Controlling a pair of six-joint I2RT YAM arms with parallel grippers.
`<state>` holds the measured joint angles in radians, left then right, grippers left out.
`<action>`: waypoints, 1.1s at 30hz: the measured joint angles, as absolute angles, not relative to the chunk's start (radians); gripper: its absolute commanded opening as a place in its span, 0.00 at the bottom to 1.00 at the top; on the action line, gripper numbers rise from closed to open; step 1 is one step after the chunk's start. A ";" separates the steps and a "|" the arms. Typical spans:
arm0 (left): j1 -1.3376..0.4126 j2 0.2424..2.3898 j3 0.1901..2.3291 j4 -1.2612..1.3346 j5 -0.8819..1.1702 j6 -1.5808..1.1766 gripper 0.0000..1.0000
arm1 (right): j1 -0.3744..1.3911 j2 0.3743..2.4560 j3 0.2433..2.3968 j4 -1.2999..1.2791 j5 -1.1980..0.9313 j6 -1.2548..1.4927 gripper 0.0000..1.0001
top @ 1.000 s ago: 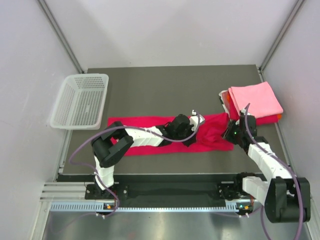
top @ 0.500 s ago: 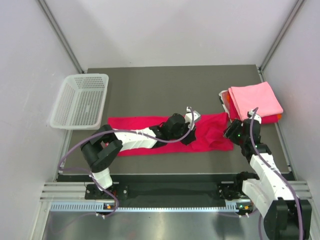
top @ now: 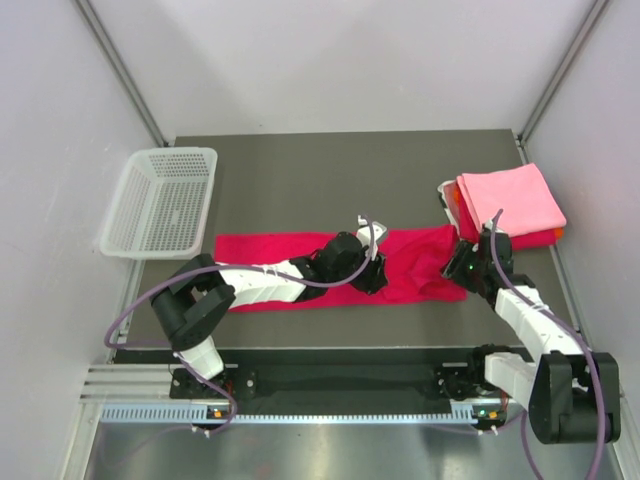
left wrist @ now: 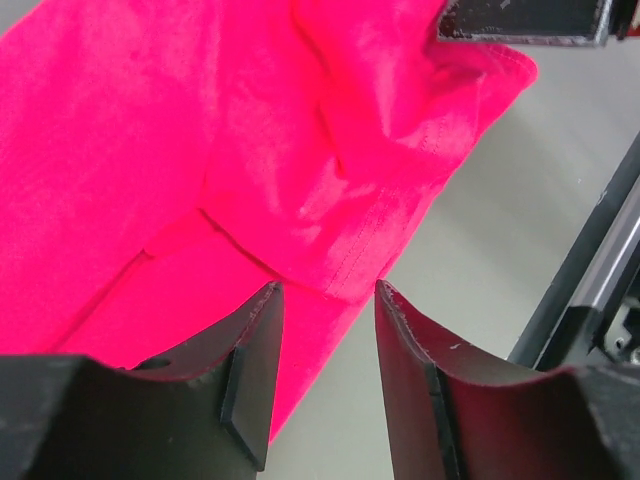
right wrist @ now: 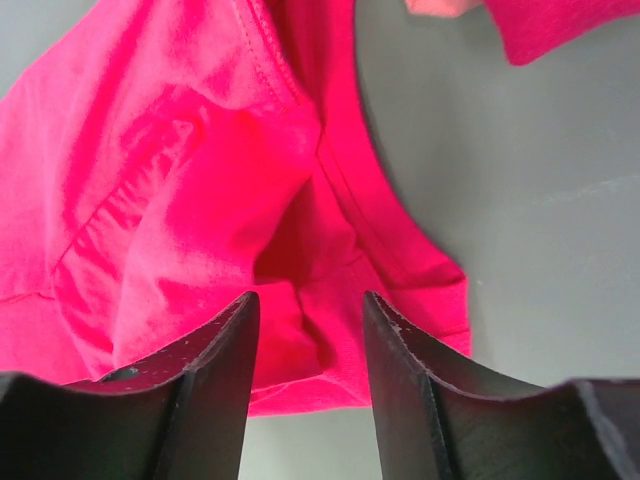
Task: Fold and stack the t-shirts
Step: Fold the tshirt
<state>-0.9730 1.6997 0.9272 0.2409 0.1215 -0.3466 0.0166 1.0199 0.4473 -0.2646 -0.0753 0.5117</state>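
From above, my left wrist covers the middle of the crimson shirt [top: 260, 248], so my left gripper [top: 372, 268] and the cloth under it are hidden there. My right gripper [top: 462, 268] blocks the shirt's 3 o'clock end in the same way. In the left wrist view a dark block [left wrist: 525, 18] is cut off at 1 o'clock, and I cannot tell what it is. The right wrist view shows only cut scraps of cloth at 1 o'clock. The shirt lies as a long band from 9 to 3 o'clock across the near half of the table [top: 340, 170]. It is flat toward 9 o'clock and bunched into soft ridges toward 3 o'clock. Up close the shirt [left wrist: 150, 130] shows a doubled layer with a stitched hem, and my left gripper [left wrist: 327, 292] has its fingers spread just over that hem, pinching nothing. My right gripper [right wrist: 308, 300] is spread too, over a puckered fold of the shirt [right wrist: 170, 190] beside its hemmed corner, holding nothing. The pink shirt [top: 510, 200] tops a stack at 2 o'clock, with a red shirt [top: 540, 238] and an orange edge [top: 453, 208] under it, just beside the band's end. The basket [top: 160, 200] overhangs the table at 10 o'clock, near the band's other end. Grey table runs toward 12 o'clock, and a black rail [left wrist: 600, 260] lies close at 6 o'clock.
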 measured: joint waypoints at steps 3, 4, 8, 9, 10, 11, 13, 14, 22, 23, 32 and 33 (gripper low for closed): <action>-0.972 1.700 0.925 0.244 0.111 -0.396 0.47 | 0.017 1.032 0.445 -0.254 -0.094 0.525 0.45; -0.971 1.700 0.925 0.247 0.111 -0.409 0.47 | 0.017 1.035 0.445 -0.250 -0.102 0.530 0.45; -0.971 1.702 0.925 0.269 0.111 -0.469 0.48 | 0.017 1.055 0.430 -0.216 -0.131 0.556 0.43; -0.971 1.705 0.926 0.273 0.111 -0.479 0.48 | 0.017 1.065 0.426 -0.209 -0.138 0.561 0.42; -0.971 1.712 0.926 0.280 0.111 -0.490 0.48 | 0.017 1.076 0.424 -0.204 -0.146 0.565 0.39; -0.971 1.720 0.928 0.279 0.111 -0.498 0.48 | 0.017 1.087 0.422 -0.201 -0.155 0.570 0.38; -0.971 1.733 0.929 0.277 0.111 -0.511 0.48 | 0.017 1.101 0.418 -0.197 -0.170 0.578 0.37; -0.971 1.738 0.929 0.275 0.110 -0.516 0.48 | 0.017 1.103 0.417 -0.196 -0.175 0.580 0.36; -0.952 1.742 0.926 0.267 0.102 -0.552 0.46 | 0.014 1.081 0.412 -0.203 -0.204 0.593 0.00; -0.949 1.739 0.919 0.270 0.102 -0.553 0.46 | 0.007 1.065 0.413 -0.216 -0.204 0.592 0.00; -0.937 1.703 0.863 0.269 0.109 -0.567 0.46 | -0.010 0.830 0.416 -0.363 -0.042 0.588 0.00; -0.937 1.703 0.863 0.269 0.112 -0.570 0.46 | -0.010 0.807 0.416 -0.380 -0.023 0.590 0.00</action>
<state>-0.9367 1.7027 0.8635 0.2691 0.1116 -0.5697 -0.0101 0.8074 0.4156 -0.3798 -0.0235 0.5896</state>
